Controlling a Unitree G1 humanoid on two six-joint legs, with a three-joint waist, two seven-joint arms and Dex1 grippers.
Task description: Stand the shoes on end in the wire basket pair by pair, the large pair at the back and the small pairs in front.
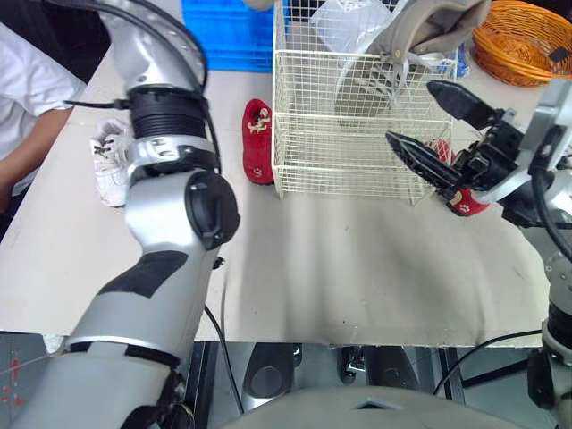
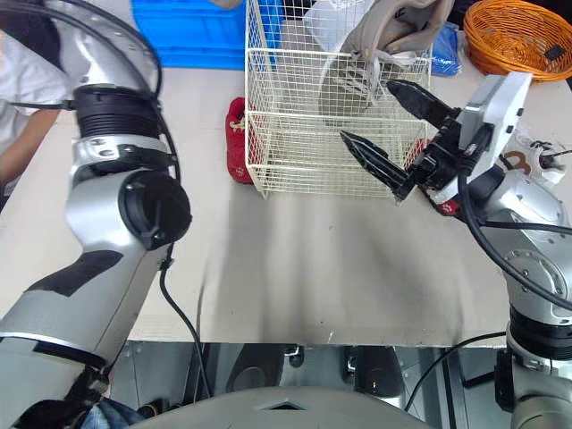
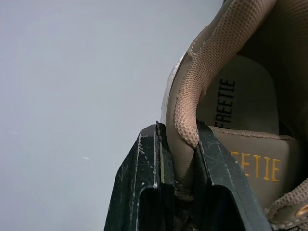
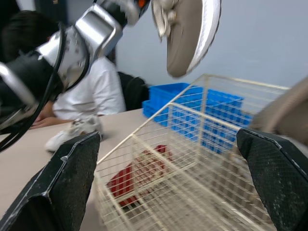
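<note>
- The right gripper point(image 1: 409, 112) hovers at the front right corner of the wire basket point(image 1: 331, 152). Its two black fingers are spread wide and hold nothing.
- Just behind that gripper, a small red shoe point(image 1: 466, 204) lies on the desk point(image 1: 357, 268) near its right edge, partly hidden by the fingers.
- A second red shoe point(image 1: 257, 143) lies on the desk just beside the basket's left wall, outside it.
- A small white shoe point(image 1: 109, 161) lies near the desk's left edge, close to the forearm of a person in a white shirt point(image 1: 27, 98). I cannot tell whether it is one shoe or two.
- The basket stands in the far middle of the desk. One large tan shoe point(image 1: 433, 27) stands on end at its back right, its top leaning over the rim.
- The left gripper point(image 3: 179, 132) is clamped on the heel collar of the other tan shoe point(image 4: 185, 38), which hangs in the air above the basket's rim.
- A blue crate point(image 1: 228, 36) sits at the desk's far edge and an orange woven basket point(image 1: 527, 40) at the far right corner.
</note>
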